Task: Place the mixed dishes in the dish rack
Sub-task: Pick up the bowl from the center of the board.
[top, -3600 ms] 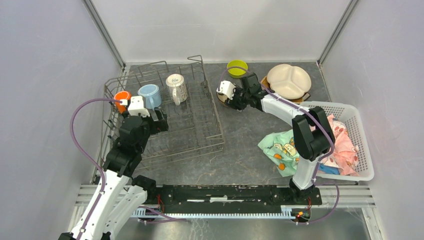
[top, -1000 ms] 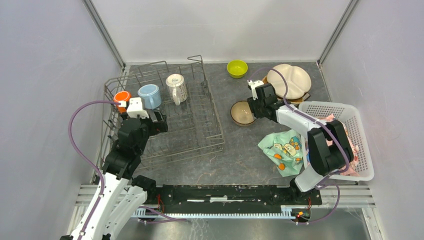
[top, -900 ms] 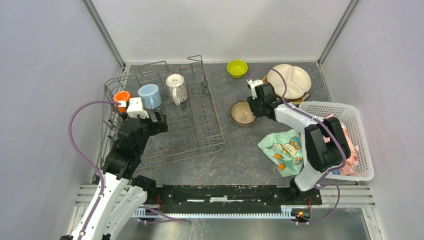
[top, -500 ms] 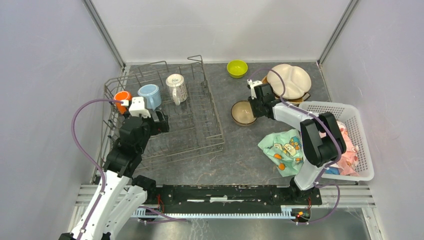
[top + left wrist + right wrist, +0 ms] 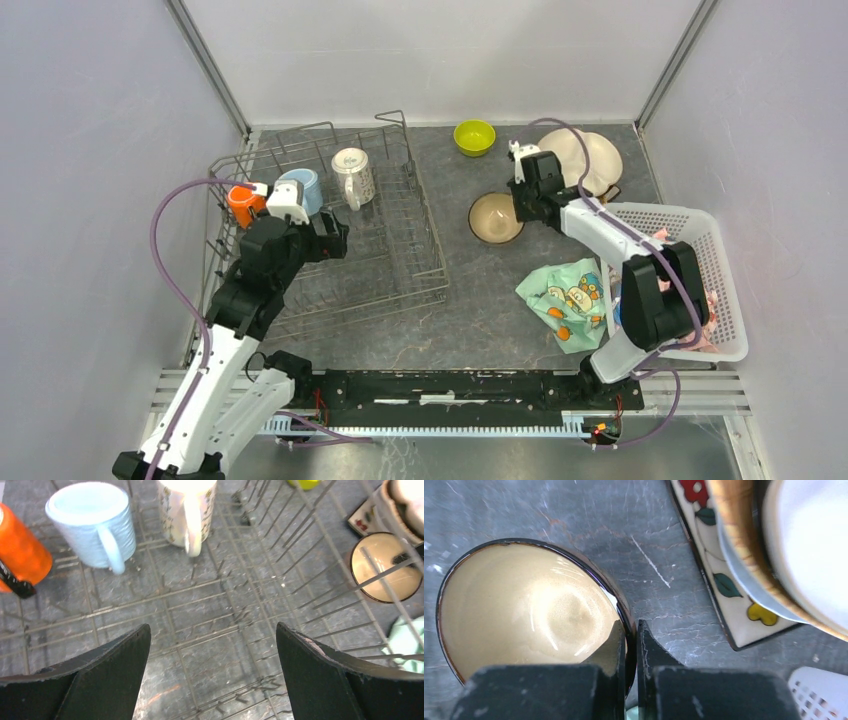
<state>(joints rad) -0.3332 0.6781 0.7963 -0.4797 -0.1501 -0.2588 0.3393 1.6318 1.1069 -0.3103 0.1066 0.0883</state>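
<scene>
Toward the far edge of the worktop, seen from above, the right gripper point(image 5: 519, 206) has just been shut on the right-hand rim of the glazed tan ceramic bowl point(image 5: 495, 218), now tipped slightly. Carrying it to the grey wire dish rack point(image 5: 425, 262) is judged next.

From the left wrist, the left gripper point(image 5: 212, 632) is seen spread wide and empty over the rack floor.

From the right wrist, the bowl's dark rim is seen pinched between the fingers point(image 5: 614, 647).

Grey stone tabletop point(image 5: 480, 295), pale lilac walls point(image 5: 90, 150)
</scene>
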